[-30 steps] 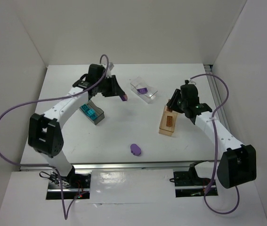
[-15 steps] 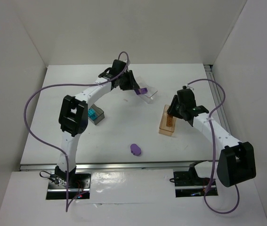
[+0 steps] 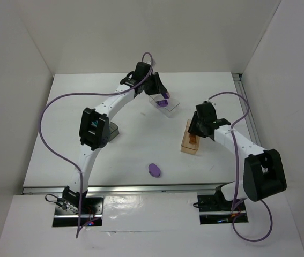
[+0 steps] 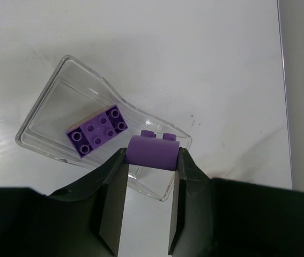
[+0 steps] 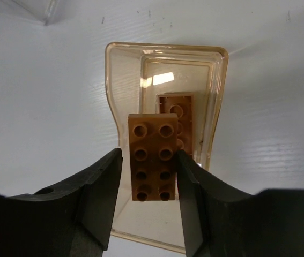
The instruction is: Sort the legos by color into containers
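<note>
My left gripper (image 4: 150,160) is shut on a purple brick (image 4: 153,152) and holds it over the clear container (image 4: 60,96). A second purple brick (image 4: 97,130) lies inside that container. From above, this gripper (image 3: 162,97) is at the table's far middle over the clear container (image 3: 170,108). My right gripper (image 5: 149,155) is opening around an orange-brown brick (image 5: 153,134) above the tan container (image 5: 114,80), where another orange-brown brick (image 5: 177,110) lies. The flat purple oval (image 3: 153,169) lies near the front edge. No teal bricks show.
The smoky dark-grey container (image 3: 112,130) stands left of centre, mostly hidden behind my left arm's elbow. The tan container (image 3: 189,147) sits right of centre under my right gripper (image 3: 193,131). White walls close in the table on three sides.
My left arm has swung right from beside the grey container to the clear container, carrying the purple brick. My right gripper has moved a little nearer, over the tan container.
</note>
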Controlling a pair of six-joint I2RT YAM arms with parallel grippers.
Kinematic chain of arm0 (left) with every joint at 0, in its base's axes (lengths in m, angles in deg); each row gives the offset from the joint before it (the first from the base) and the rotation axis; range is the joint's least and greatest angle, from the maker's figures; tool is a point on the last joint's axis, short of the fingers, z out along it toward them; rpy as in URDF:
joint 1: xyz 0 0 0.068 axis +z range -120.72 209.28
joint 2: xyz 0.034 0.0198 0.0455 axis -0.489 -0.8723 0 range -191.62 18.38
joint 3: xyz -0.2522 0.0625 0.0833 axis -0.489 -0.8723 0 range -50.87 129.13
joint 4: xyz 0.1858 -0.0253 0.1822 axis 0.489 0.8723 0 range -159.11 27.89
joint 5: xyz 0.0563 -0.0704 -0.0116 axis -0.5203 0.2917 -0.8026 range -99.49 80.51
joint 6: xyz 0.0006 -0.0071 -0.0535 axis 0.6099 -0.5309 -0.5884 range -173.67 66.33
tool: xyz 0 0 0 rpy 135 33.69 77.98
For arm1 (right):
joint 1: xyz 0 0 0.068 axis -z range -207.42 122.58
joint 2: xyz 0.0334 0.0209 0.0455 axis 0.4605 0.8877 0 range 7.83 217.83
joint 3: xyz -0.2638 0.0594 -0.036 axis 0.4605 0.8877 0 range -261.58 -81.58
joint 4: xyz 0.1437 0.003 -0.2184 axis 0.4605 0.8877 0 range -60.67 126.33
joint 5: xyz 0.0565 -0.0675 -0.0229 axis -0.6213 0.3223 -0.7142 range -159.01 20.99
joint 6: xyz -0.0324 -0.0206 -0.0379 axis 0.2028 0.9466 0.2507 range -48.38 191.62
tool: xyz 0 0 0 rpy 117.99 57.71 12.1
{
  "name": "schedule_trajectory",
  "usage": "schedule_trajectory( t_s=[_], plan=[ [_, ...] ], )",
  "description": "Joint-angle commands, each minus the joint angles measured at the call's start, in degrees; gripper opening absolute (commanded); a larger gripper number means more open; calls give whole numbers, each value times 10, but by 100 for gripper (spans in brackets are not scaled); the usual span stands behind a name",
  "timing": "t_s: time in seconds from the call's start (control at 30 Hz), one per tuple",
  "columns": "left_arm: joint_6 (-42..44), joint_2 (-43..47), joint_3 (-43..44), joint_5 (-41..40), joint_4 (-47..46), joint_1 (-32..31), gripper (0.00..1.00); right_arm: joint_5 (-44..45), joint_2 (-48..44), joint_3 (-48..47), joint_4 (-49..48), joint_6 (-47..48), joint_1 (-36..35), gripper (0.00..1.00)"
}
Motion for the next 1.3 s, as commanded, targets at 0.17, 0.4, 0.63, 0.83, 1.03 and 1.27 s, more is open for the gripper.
schedule_trajectory(
  t_s=[0.17,0.4,0.63,0.83,1.03,1.27],
  plan=[
    [15,1,23,11,12,-3,56,39,21,-23,-3,-17,-10,79],
    [15,26,7,11,17,-3,59,66,-28,-40,15,-17,-32,77],
    [15,130,-51,66,17,-3,61,37,-28,-57,6,70,-157,79],
    [35,311,-196,-4,43,27,63,-55,-7,-57,25,119,-300,87],
    [49,435,-305,-61,70,74,66,-75,34,-37,17,119,-376,93],
    [49,509,-368,-71,81,95,66,-42,121,-43,40,119,-424,92]
  ],
)
